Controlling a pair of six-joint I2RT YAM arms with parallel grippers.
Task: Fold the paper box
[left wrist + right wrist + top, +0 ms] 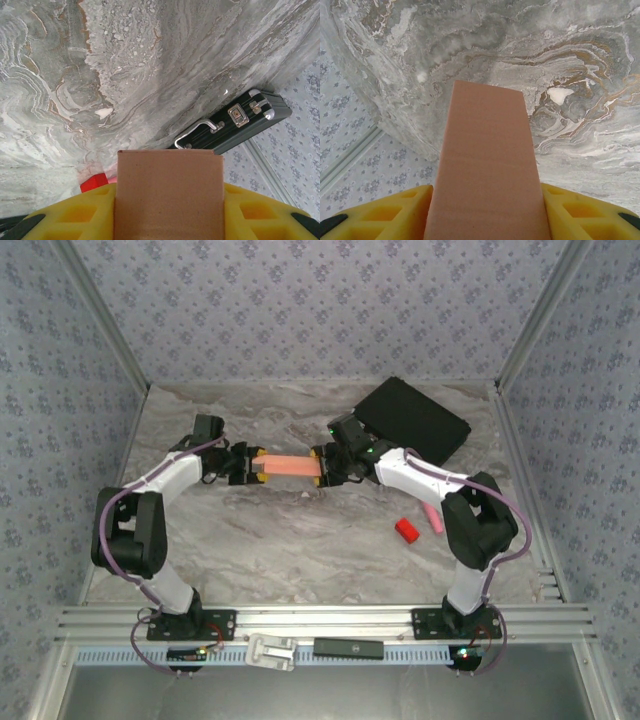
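The paper box (pixel 290 465) is a long salmon-orange piece held level above the middle of the marble table, spanning between both arms. My left gripper (pixel 258 466) is shut on its left end. In the left wrist view the box (pixel 169 190) sits flush between the yellow fingers (pixel 90 212), with its end face square to the camera. My right gripper (pixel 321 466) is still part open around the other end. In the right wrist view the box (pixel 487 165) runs away from the camera, its sides between the yellow fingers (pixel 580 212).
A black case (pixel 412 420) lies at the back right, its handle and latches visible in the left wrist view (pixel 235 122). A small red block (pixel 406 531) and a pink stick (pixel 432 518) lie at the right. Patterned walls enclose the table.
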